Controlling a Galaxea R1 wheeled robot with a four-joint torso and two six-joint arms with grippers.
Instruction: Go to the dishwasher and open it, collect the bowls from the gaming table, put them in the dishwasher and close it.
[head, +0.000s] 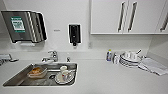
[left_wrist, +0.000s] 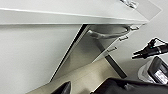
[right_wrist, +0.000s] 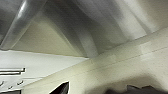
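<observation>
The dishwasher's silver steel front (left_wrist: 82, 58) sits under the white counter edge (left_wrist: 62, 16), with a curved steel handle (left_wrist: 107, 34) near its top. Its front seems to lean out a little from the white panel beside it. My left gripper (left_wrist: 78, 90) hangs low in front of this door, some way from the handle. My right gripper (right_wrist: 82, 91) is very close to the dishwasher's steel front (right_wrist: 105, 27), with the handle bar (right_wrist: 17, 25) looming large and blurred beside it. The bowls and the gaming table are out of view.
Straight ahead is a white counter (head: 107, 80) with a steel sink (head: 15, 80) holding dishes and a clear tub. Stacked white plates (head: 130, 60) and a folded cloth (head: 153, 66) lie at the right. A towel dispenser (head: 23, 26) and wall cupboards (head: 125, 16) hang above.
</observation>
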